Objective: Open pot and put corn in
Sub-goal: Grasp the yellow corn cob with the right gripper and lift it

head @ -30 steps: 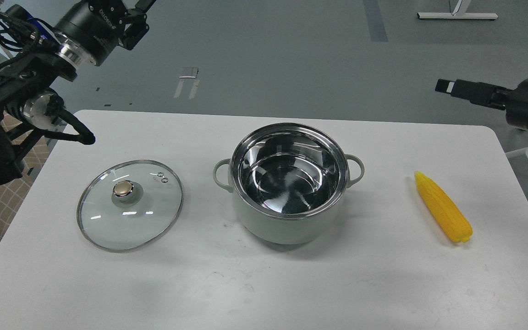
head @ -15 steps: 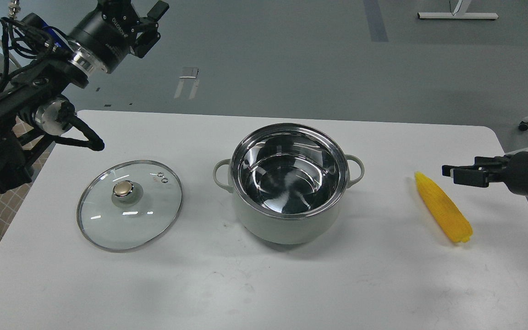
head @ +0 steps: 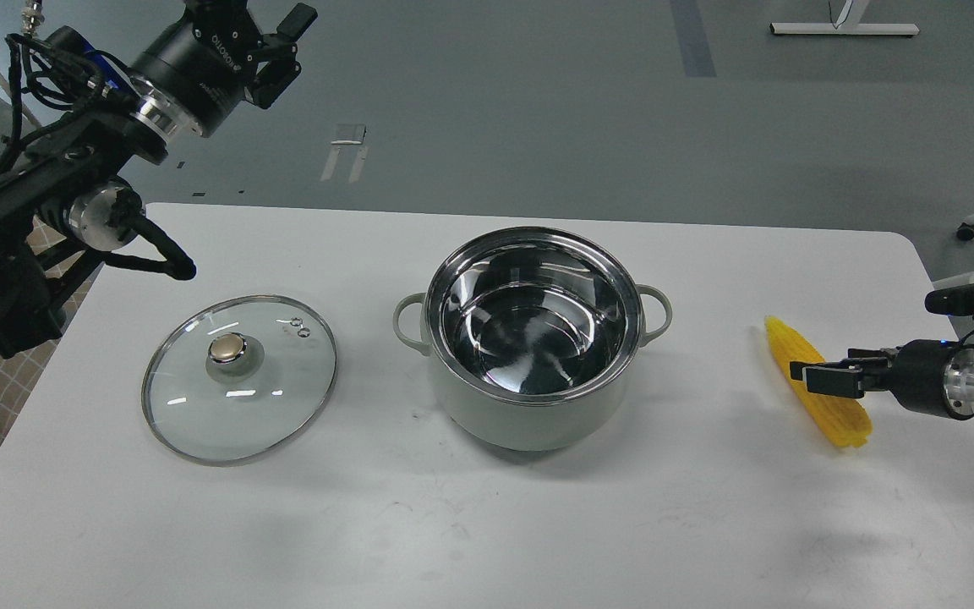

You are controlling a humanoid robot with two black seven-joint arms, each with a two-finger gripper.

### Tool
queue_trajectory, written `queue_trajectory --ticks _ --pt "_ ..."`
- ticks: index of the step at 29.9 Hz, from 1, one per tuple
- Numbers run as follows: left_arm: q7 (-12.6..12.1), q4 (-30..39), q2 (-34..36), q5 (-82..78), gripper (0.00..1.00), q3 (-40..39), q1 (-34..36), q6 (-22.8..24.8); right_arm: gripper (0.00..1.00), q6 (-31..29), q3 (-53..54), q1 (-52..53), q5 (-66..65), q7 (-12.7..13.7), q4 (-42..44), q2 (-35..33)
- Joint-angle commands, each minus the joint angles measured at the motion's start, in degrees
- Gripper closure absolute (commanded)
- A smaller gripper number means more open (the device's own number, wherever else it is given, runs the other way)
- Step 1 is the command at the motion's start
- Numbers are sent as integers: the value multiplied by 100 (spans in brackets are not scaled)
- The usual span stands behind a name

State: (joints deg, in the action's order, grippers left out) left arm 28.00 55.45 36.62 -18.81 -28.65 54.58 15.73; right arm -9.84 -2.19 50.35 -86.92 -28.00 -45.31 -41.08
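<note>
The pale grey-green pot [head: 529, 419] stands open in the middle of the white table [head: 487, 524], and its steel inside is empty. The yellow corn [head: 783, 342] lies on the table to the right of the pot. My right gripper [head: 817, 376] comes in low from the right and sits over the middle of the corn. It looks dark and side-on, so I cannot tell whether its jaws are open or shut. My left gripper [head: 288, 46] is open and empty, held high at the far left above the floor behind the table.
The round glass lid [head: 238, 406] with its gold knob [head: 227, 348] lies flat on the table to the left of the pot. The left arm's elbow and cables hang over the table's left edge. A white desk corner shows at the far right.
My right gripper has come down from high at the back right to the corn's middle. The left gripper has shifted slightly. The pot, lid and corn have not moved.
</note>
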Motion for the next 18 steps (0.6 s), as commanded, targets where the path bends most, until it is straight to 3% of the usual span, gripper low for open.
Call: queue_trajectory --ticks 1,11,12,18 --pt "0 1 -5 0 7 0 0 -8 10 0 -9 -16 -97 0 48 73" --pt "0 1 -5 0 7 0 -18 -9 65 184 -9 -78 -299 0 172 232" --pt "0 1 -5 0 7 0 -26 0 76 193 -9 -69 -299 0 154 223" --pt "0 1 -5 0 7 -9 -18 0 94 202 0 -34 -299 0 101 179"
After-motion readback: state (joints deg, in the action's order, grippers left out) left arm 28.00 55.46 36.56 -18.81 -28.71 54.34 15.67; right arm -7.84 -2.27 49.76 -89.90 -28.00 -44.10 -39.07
